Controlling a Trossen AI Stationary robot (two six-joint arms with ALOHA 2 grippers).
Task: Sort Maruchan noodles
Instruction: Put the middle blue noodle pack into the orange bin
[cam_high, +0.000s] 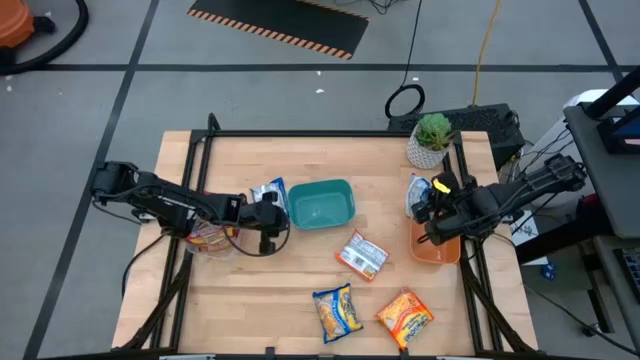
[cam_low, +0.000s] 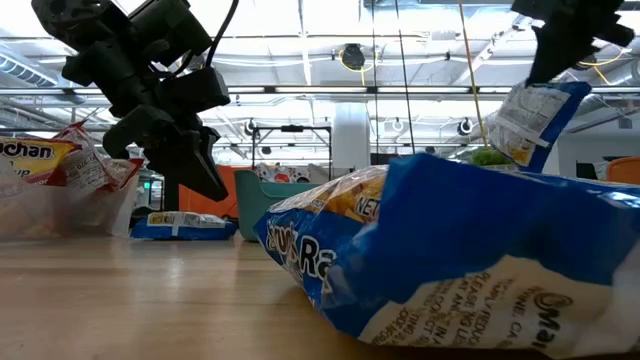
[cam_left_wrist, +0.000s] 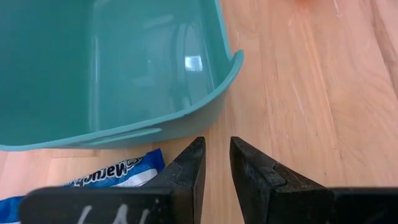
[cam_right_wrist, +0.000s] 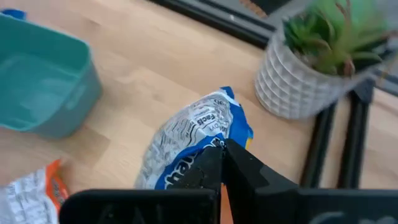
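My right gripper (cam_high: 430, 207) is shut on a blue-and-white noodle packet (cam_right_wrist: 193, 134), held in the air just beyond the orange tray (cam_high: 440, 250). My left gripper (cam_left_wrist: 217, 152) hovers just off the near left corner of the teal bin (cam_high: 320, 203). Its fingers are a narrow gap apart and hold nothing. Another blue packet (cam_high: 270, 190) lies flat on the table against the bin's left side. Three more packets lie flat on the near table: a white-and-orange one (cam_high: 362, 254), a blue-and-yellow one (cam_high: 337, 312) and an orange one (cam_high: 405, 317). My right gripper pinches the blue-and-white packet between its two fingers at one end (cam_right_wrist: 210, 149), coming from above. The packet is lifted clear and hangs tilted below the fingers (cam_low: 530, 115). The fingers hide how much of the wrapper lies between them.
A clear container with red packets (cam_high: 205, 237) sits under the left arm, near the table's left edge. A potted plant (cam_high: 432, 140) stands at the far right corner, behind the right gripper. The teal bin looks bare inside in the left wrist view. Bare wood lies between the bin and the near packets.
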